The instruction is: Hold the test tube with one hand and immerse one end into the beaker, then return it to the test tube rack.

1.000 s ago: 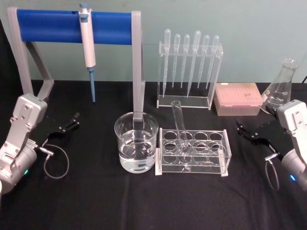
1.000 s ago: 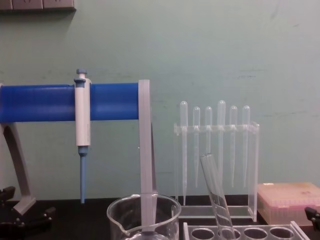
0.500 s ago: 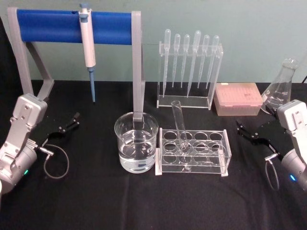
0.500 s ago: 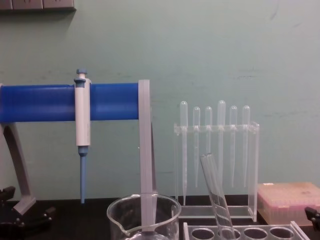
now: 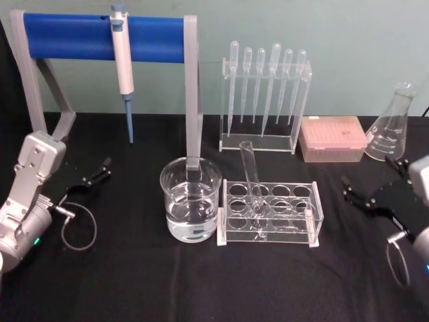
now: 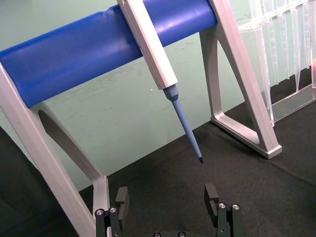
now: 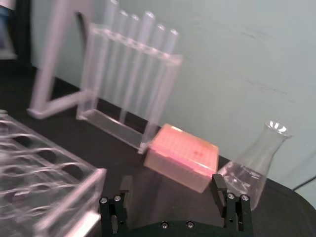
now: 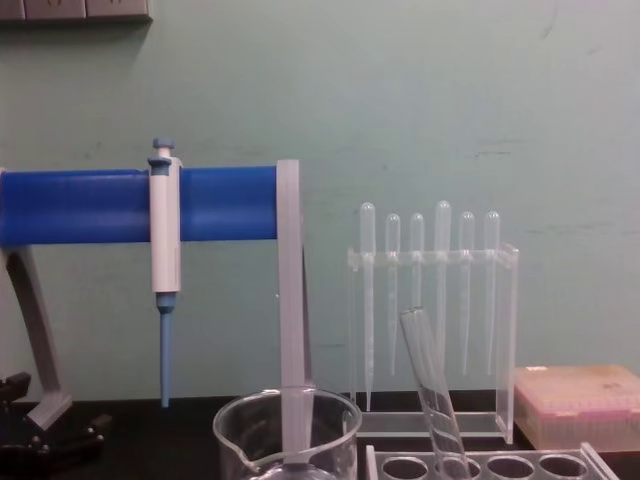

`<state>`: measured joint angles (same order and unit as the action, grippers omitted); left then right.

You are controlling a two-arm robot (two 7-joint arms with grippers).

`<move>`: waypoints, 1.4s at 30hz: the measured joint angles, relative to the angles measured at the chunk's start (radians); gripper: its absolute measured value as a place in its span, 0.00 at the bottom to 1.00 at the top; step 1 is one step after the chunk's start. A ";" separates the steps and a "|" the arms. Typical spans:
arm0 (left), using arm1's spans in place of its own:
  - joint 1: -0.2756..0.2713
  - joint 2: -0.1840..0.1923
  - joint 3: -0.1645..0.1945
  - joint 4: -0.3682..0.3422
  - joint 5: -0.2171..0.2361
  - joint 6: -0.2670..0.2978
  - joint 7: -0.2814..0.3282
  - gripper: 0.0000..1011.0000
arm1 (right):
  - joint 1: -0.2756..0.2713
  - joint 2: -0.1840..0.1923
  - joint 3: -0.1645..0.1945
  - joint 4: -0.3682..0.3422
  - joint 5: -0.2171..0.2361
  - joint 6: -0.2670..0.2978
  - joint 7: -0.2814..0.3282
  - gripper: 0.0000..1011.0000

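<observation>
The test tube point(image 5: 252, 180) is in the clear rack point(image 5: 312, 216) near the middle of the black counter point(image 5: 201, 282). Its rounded bottom sits down in a hole toward the end nearer the beaker point(image 5: 190, 199), and its open rim leans back and to the left. Nothing is holding it. The beaker stands just beside the rack's left end, partly filled with clear liquid, and the tube is outside it.

The left gripper point(image 6: 167, 193) sits low over the counter at the far left, well away from the glassware. It is empty, with its two black fingers point(image 6: 122, 200) spread wide. It points toward the blue-barred stand point(image 5: 100, 37), where a white-and-blue pipettor point(image 5: 122, 64) hangs.

The right gripper point(image 7: 171, 183) is at the far right of the counter, also with its jaws apart and nothing between them. It is clear of the rack. A pink box point(image 7: 181, 157) and a conical flask point(image 7: 254, 160) stand against the wall beyond it.

Behind the rack, a row of plastic pipettes point(image 5: 265, 80) hangs in a clear holder.
</observation>
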<state>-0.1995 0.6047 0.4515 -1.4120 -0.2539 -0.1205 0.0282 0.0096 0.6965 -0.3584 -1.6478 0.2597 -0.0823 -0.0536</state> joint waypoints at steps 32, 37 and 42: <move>0.000 0.000 0.000 0.000 0.000 0.000 0.000 0.99 | 0.390 -0.112 -0.191 0.055 0.182 0.365 0.588 0.99; 0.000 0.000 0.000 0.000 0.000 0.000 0.000 0.99 | 0.421 -0.138 -0.202 0.087 0.164 0.375 0.587 0.92; 0.000 0.000 0.000 0.000 0.000 0.000 0.000 0.99 | 0.416 -0.147 -0.197 0.085 0.165 0.378 0.576 0.81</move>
<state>-0.1996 0.6047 0.4514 -1.4120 -0.2539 -0.1205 0.0283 0.4257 0.5493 -0.5553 -1.5624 0.4252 0.2960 0.5227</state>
